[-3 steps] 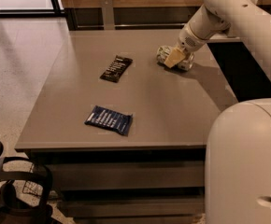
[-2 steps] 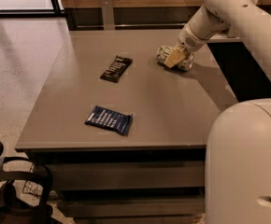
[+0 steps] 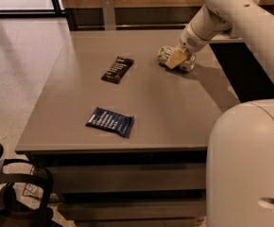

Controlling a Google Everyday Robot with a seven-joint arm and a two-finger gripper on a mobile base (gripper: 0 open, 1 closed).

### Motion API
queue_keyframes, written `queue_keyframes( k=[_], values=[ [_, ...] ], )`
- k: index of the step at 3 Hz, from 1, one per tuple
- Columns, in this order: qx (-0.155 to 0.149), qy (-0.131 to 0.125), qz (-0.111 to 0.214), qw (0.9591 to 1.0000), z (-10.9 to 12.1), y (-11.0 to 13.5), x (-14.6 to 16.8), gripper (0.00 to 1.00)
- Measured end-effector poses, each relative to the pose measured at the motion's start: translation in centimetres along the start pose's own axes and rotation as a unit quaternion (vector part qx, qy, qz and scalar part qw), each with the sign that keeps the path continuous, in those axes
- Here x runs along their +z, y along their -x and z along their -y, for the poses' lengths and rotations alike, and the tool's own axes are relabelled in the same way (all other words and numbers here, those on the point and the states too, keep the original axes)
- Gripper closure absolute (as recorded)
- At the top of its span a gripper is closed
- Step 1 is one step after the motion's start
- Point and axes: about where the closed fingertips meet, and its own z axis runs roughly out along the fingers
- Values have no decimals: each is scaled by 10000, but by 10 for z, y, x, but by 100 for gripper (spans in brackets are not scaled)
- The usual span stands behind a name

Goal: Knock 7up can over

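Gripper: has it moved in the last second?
No. The gripper is at the same spot by the 7up can, same offset from the black wrapper.

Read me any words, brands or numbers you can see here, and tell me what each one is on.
None can be read.
7up can, at the gripper on the far right of the table: print blurred.
Black wrapper: pale marks, unreadable.
Blue wrapper: pale print, too small.
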Motion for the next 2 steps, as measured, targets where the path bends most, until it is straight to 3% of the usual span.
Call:
queue_keyframes(
  k=[1, 2],
  values=[
    [0, 1, 0, 10000, 0, 1, -1, 13],
    [-1, 22, -9, 10000, -1, 1, 2, 0]
  ],
)
